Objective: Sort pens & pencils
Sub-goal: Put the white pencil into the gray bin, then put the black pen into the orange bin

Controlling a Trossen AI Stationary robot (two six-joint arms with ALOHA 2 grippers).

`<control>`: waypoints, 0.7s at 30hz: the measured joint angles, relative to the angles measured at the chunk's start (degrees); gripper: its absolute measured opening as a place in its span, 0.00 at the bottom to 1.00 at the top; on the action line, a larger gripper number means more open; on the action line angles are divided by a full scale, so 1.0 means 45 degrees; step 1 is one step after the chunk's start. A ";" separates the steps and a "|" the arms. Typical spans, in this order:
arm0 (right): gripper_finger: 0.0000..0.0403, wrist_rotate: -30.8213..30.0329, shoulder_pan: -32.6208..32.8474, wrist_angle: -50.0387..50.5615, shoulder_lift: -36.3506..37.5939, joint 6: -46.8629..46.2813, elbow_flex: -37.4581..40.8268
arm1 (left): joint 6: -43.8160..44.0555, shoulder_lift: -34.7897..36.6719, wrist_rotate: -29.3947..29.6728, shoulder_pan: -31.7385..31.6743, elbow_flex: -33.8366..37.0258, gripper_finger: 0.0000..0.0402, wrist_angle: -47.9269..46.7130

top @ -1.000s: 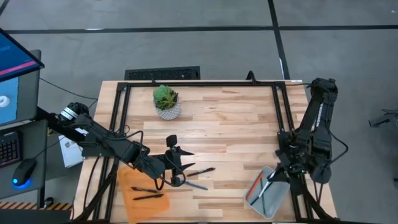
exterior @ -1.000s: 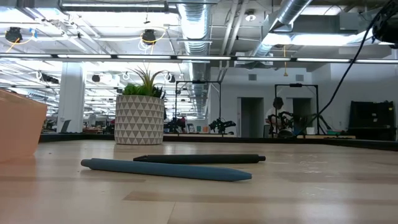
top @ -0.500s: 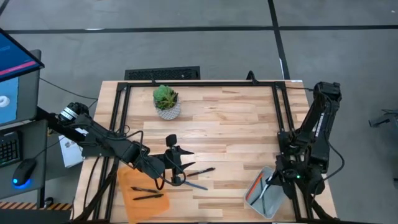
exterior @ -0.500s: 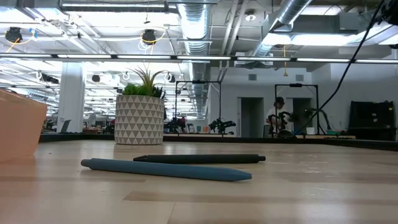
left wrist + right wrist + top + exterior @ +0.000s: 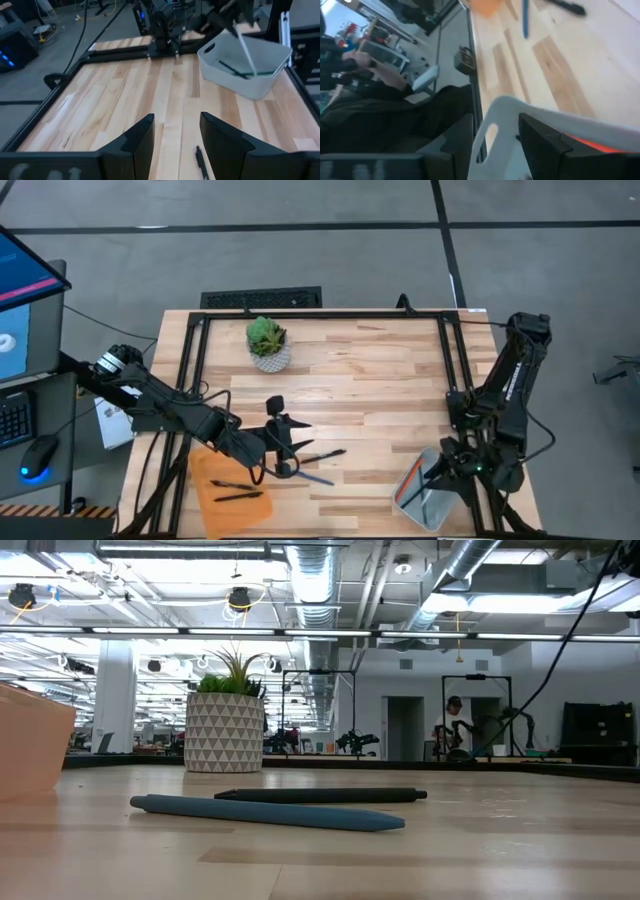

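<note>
Pencils (image 5: 428, 492) lie in the grey bin (image 5: 410, 480) at the table's (image 5: 380, 380) front right corner: one orange, one green and one pale stick show there. The right gripper (image 5: 440, 476) hangs over the bin, its arm folded steeply down, jaws part open, holding nothing. Two black pens (image 5: 232, 490) rest on the orange tray (image 5: 205, 505) at the front left corner. A black pen (image 5: 320, 795) and a blue pen (image 5: 268, 812) lie mid-front, below the left gripper (image 5: 287, 458), whose jaws stand part open.
</note>
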State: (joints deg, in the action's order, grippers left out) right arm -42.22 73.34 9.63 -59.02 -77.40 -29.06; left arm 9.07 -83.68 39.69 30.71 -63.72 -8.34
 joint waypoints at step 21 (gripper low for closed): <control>0.41 0.2256 -0.8446 -0.3015 -0.0783 0.9773 -0.0003 | 0.2635 0.0000 -0.0207 -0.0012 0.0876 0.38 -0.3031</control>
State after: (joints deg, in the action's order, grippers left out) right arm -32.06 35.34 -3.93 -62.55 -33.42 -29.07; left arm 20.93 -83.68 38.76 30.66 -59.78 -21.98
